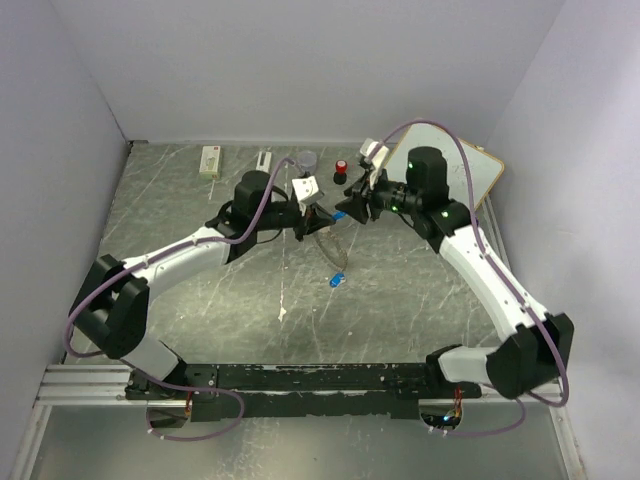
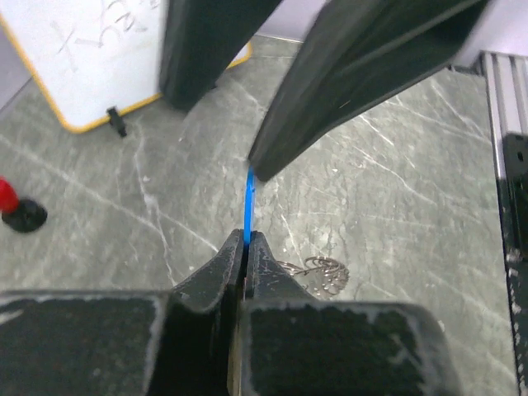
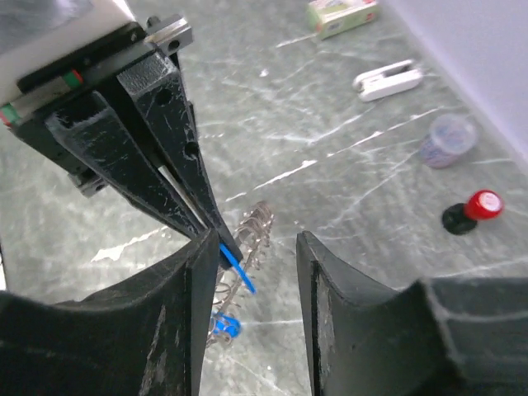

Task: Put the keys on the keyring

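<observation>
My left gripper [image 2: 247, 235] is shut on a thin blue key [image 2: 247, 202], seen edge-on and sticking out past its tips. In the right wrist view that key [image 3: 238, 268] pokes from the left fingers [image 3: 177, 177] into the gap of my right gripper [image 3: 256, 276]. The right gripper is open, and its left finger is close beside the key. Below them hangs the keyring [image 3: 252, 227], a fringed metal ring [image 2: 320, 275]. A second blue key [image 3: 224, 327] sits at its near end [image 1: 337, 278]. Both grippers meet mid-table, left [image 1: 312, 215] and right [image 1: 345, 212].
A red-and-black knob [image 1: 341, 170] and a clear small cup [image 1: 305, 158] stand at the back. A white clip [image 1: 264, 160] and a green-white box [image 1: 210, 160] lie farther left. A yellow-edged whiteboard [image 1: 475, 170] leans at the back right.
</observation>
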